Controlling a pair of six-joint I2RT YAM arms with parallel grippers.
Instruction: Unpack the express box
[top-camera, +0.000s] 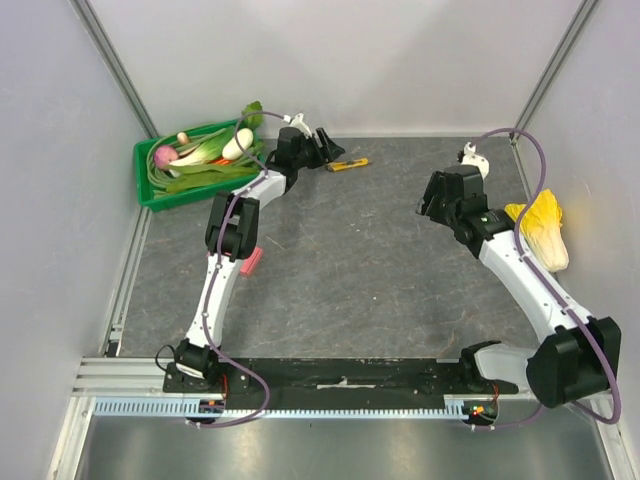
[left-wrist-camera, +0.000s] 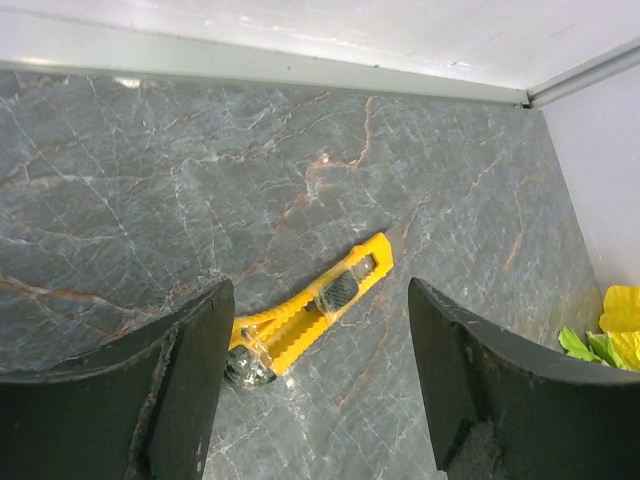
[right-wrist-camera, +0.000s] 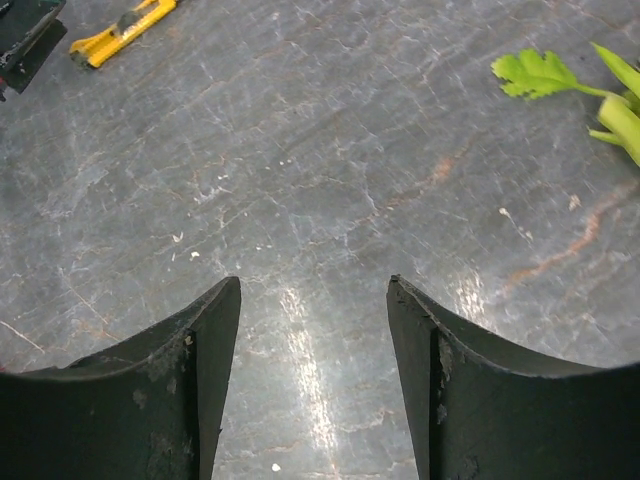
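Note:
The pink-red express box (top-camera: 251, 260) lies flat on the table, partly hidden under my left arm's elbow. A yellow utility knife (top-camera: 348, 164) lies near the back wall; in the left wrist view the knife (left-wrist-camera: 312, 314) sits just ahead of the left finger. My left gripper (top-camera: 322, 148) is open and empty, just left of the knife. My right gripper (top-camera: 424, 206) is open and empty over bare table; its wrist view shows the knife (right-wrist-camera: 120, 30) far off at upper left.
A green crate (top-camera: 150, 186) of vegetables stands at the back left. A yellow-leaved cabbage (top-camera: 543, 228) lies at the right beside my right arm. Green stalks (right-wrist-camera: 610, 100) lie at the right wrist view's edge. Walls close in on three sides.

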